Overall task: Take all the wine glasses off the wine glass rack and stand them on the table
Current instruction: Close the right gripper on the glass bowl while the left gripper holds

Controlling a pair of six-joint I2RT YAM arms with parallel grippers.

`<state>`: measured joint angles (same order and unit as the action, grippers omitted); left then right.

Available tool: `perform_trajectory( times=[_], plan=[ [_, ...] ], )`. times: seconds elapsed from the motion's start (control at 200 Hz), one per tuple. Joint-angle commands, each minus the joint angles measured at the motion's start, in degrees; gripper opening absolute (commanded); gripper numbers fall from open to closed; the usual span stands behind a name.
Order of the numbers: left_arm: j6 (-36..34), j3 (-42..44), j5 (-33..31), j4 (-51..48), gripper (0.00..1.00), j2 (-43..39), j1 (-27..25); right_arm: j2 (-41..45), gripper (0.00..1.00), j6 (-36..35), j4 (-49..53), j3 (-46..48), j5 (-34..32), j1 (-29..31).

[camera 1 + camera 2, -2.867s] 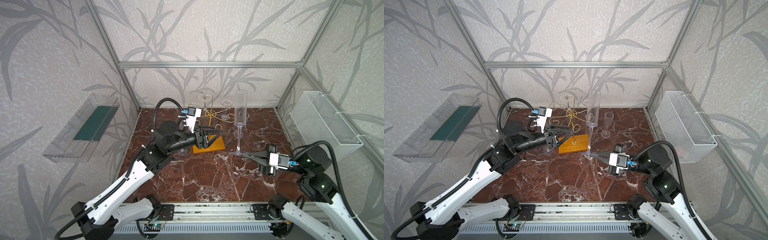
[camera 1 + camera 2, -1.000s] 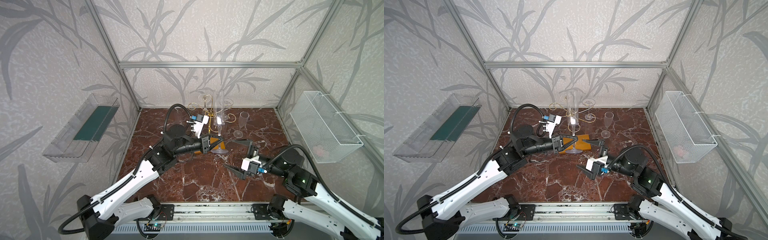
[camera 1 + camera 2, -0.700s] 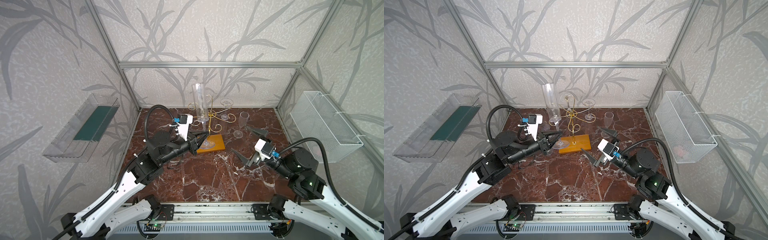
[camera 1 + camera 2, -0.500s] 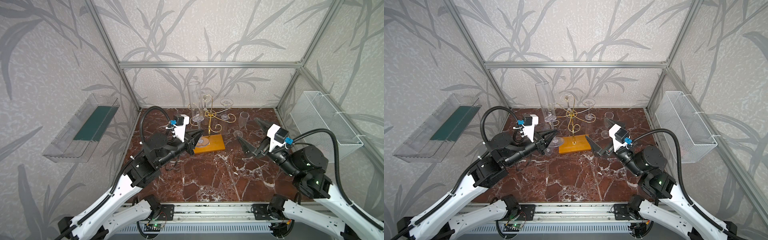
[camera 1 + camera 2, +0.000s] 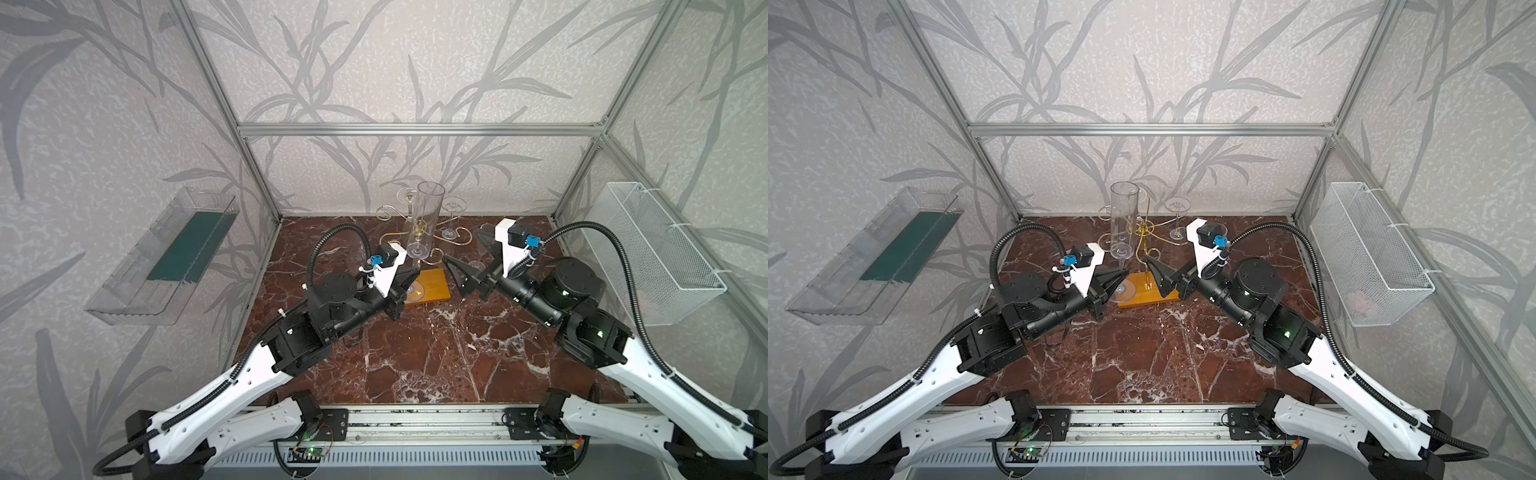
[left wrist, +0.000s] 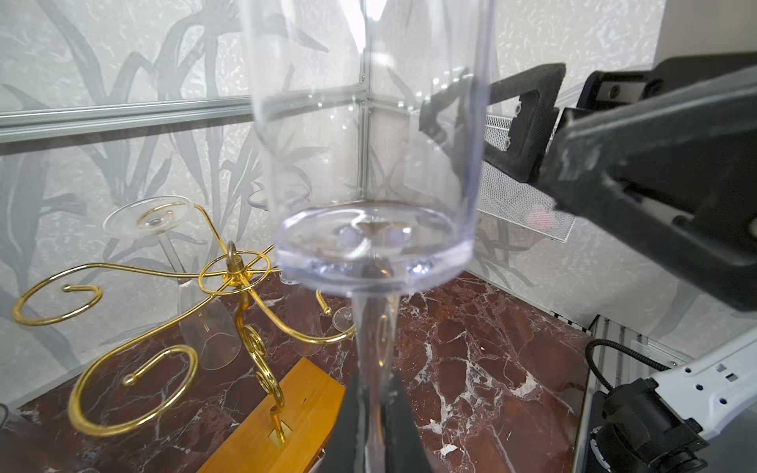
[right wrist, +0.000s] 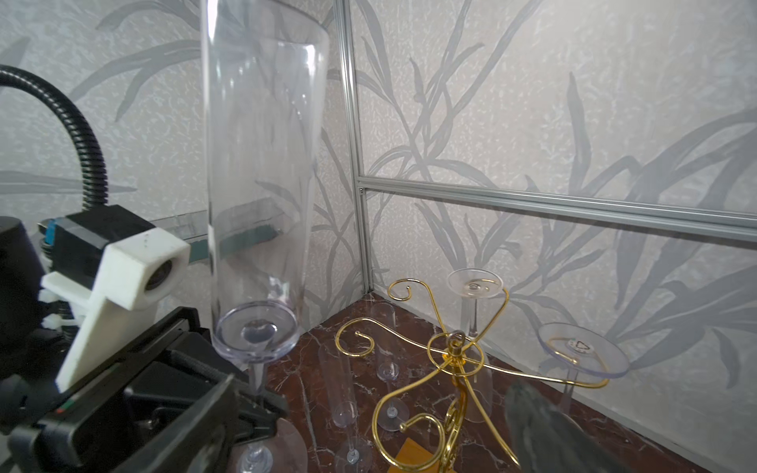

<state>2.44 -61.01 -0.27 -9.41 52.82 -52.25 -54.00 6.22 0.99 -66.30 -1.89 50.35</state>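
Observation:
The wine glass (image 5: 424, 224) (image 5: 1123, 220) is a tall clear flute, held upright above the near left part of the rack. My left gripper (image 5: 410, 277) (image 6: 377, 413) is shut on its stem (image 6: 375, 348), just above the foot. The wine glass rack (image 5: 422, 249) (image 6: 233, 270) is gold wire on an orange wooden base (image 5: 432, 286) (image 5: 1142, 293). Two more flutes (image 7: 475, 286) (image 7: 581, 352) hang upside down from its curled arms. My right gripper (image 5: 467, 255) (image 7: 370, 422) stands open just right of the rack, holding nothing.
Clear flutes (image 7: 340, 389) (image 7: 385, 360) stand on the marble floor left of the rack. Another flute (image 5: 482, 232) is partly hidden behind my right gripper. A white wire basket (image 5: 660, 249) hangs on the right wall and a clear tray (image 5: 166, 257) on the left wall.
My left gripper carried the glass to the left of the rack, then swung it back over the base. My right gripper, now open, rose and came in beside the rack.

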Motion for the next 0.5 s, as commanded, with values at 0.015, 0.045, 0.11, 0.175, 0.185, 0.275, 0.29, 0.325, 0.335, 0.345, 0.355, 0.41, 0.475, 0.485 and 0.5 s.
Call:
perform_trajectory(
  times=[0.015,0.045,0.11,0.175,0.185,0.275,0.29,0.325,0.335,0.345,0.355,0.41,0.475,0.485,0.5],
  plan=[
    [-4.45,-1.60,-2.47,2.32,0.00,0.30,-0.52,0.60,0.99,3.69,-0.64,-2.82,6.66,-0.16],
    [-5.09,-1.66,-2.86,2.23,0.00,0.59,-0.86,0.56,0.99,4.23,-0.86,-2.90,7.24,-0.21],
    [-5.85,-1.59,-3.66,2.55,0.00,1.11,-1.42,0.08,0.99,5.06,-0.88,-3.50,8.76,-0.32],
    [-6.37,-1.23,-4.17,3.14,0.00,1.38,-2.01,-0.64,0.99,5.63,-0.99,-4.07,10.66,-0.43],
    [-6.47,-1.15,-4.29,3.25,0.00,1.40,-2.16,-0.73,0.99,5.69,-1.04,-4.16,10.98,-0.49],
    [-7.50,-0.40,-5.29,4.14,0.00,1.33,-3.31,-1.86,0.99,6.20,-1.59,-5.13,13.27,-0.60],
    [-7.74,-0.20,-5.48,4.43,0.00,1.37,-3.50,-2.03,0.99,6.28,-1.71,-5.32,13.46,-0.68],
    [-8.16,0.36,-5.80,5.07,0.00,1.17,-3.88,-2.52,0.99,6.35,-2.20,-5.56,13.66,-0.69],
    [-8.22,0.50,-5.93,5.20,0.00,1.15,-3.95,-2.63,0.99,6.39,-2.35,-5.65,13.67,-0.69],
    [-8.28,0.64,-6.04,5.44,0.00,1.04,-4.05,-2.79,0.99,6.43,-2.54,-5.72,13.67,-0.69],
    [-8.31,0.81,-6.16,5.56,0.00,1.05,-4.12,-2.89,0.99,6.44,-2.68,-5.80,13.67,-0.69],
    [-8.33,1.50,-6.49,6.29,0.00,0.98,-4.39,-3.58,0.99,6.61,-3.65,-6.33,13.37,-0.78],
    [-8.40,1.84,-6.42,6.67,0.00,1.09,-4.80,-4.50,0.99,6.49,-4.80,-7.12,12.99,-1.02],
    [-8.41,1.83,-6.41,6.66,0.00,1.13,-4.86,-4.70,0.99,6.47,-4.96,-7.34,12.97,-1.08],
    [-8.53,1.86,-6.29,6.68,0.00,1.19,-4.99,-4.90,1.00,6.41,-5.14,-7.60,12.84,-1.17]
  ],
)
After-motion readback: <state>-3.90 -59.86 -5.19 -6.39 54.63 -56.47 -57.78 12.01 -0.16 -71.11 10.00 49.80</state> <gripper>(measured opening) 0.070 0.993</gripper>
